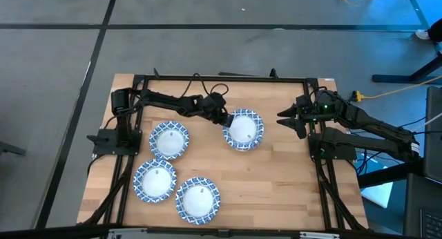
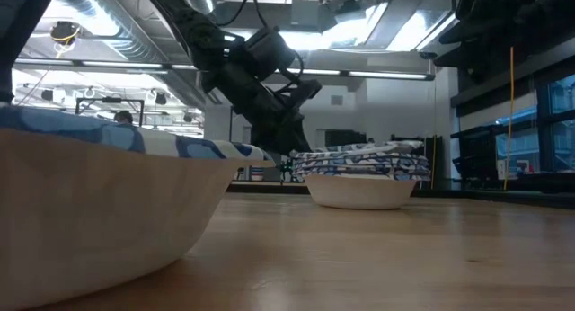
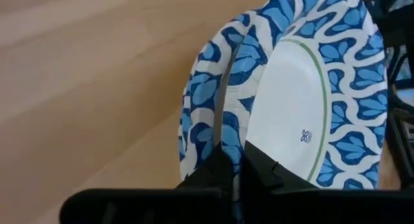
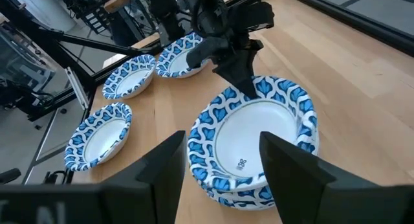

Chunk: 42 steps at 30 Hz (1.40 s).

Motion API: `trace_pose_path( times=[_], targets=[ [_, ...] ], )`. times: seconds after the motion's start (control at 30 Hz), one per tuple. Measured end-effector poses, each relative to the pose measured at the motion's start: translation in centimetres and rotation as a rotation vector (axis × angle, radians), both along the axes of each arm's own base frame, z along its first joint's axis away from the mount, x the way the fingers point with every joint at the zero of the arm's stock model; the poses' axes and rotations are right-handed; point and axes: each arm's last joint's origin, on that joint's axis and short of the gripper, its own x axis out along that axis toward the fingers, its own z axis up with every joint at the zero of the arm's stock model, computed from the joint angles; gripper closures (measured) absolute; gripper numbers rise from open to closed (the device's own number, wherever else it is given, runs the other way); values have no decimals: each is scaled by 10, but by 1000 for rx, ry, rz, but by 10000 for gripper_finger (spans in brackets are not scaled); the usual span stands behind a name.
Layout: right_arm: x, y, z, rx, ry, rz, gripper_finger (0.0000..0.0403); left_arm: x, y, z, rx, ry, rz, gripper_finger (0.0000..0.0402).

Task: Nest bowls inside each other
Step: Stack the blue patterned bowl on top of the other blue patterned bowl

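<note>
A stack of blue-and-white rimmed bowls (image 1: 244, 130) stands on the table's middle and also shows in the low view (image 2: 359, 174) and the right wrist view (image 4: 252, 143). Its top bowl (image 3: 304, 101) sits slightly askew in the ones below. My left gripper (image 1: 225, 119) is at the stack's left rim, shut on that top bowl. Three single bowls rest on their bases at the table's left: one (image 1: 169, 139), another (image 1: 155, 180) and a third (image 1: 197, 199). My right gripper (image 1: 286, 121) hovers open to the right of the stack, with its fingers (image 4: 158, 175) apart. My left gripper (image 3: 237, 169) pinches the patterned rim (image 3: 231, 136) of the top bowl between its two fingers, on the side toward the table's left. The fingers come slanting down from the left. The bowl sits in the stack, a little tilted and offset from the bowl under it.
A black frame (image 1: 221, 79) runs along the table's far edge and down both sides. In the low view a single bowl (image 2: 108, 203) fills the near left. Bare wood lies between the stack and my right arm and along the near right.
</note>
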Motion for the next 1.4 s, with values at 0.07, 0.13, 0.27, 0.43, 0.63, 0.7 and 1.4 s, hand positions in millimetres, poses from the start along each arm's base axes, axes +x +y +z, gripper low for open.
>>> trace_pose_path(
  times=[0.07, 0.13, 0.27, 0.43, 0.63, 0.7, 1.4],
  targets=[
    [0, 0, 0, 0, 0, 0, 205, 0, 0, 0, 12, 2, -8, 384],
    [0, 0, 0, 0, 0, 0, 205, 0, 0, 0, 16, 2, -9, 374],
    [0, 0, 0, 0, 0, 0, 205, 0, 2, 0, 64, 13, 39, 348],
    [0, 0, 0, -2, 0, 1, 205, 2, 4, 3, 86, -27, 54, 296],
    [0, 0, 0, -4, 0, 2, 205, 4, 5, 8, 132, -66, 19, 251],
    [0, 0, 0, -4, 1, 2, 205, 6, 5, 12, 149, -98, 28, 249],
    [-2, 1, -4, 11, 41, 3, 205, -32, 1, 50, 349, 142, 91, 250]
  ],
)
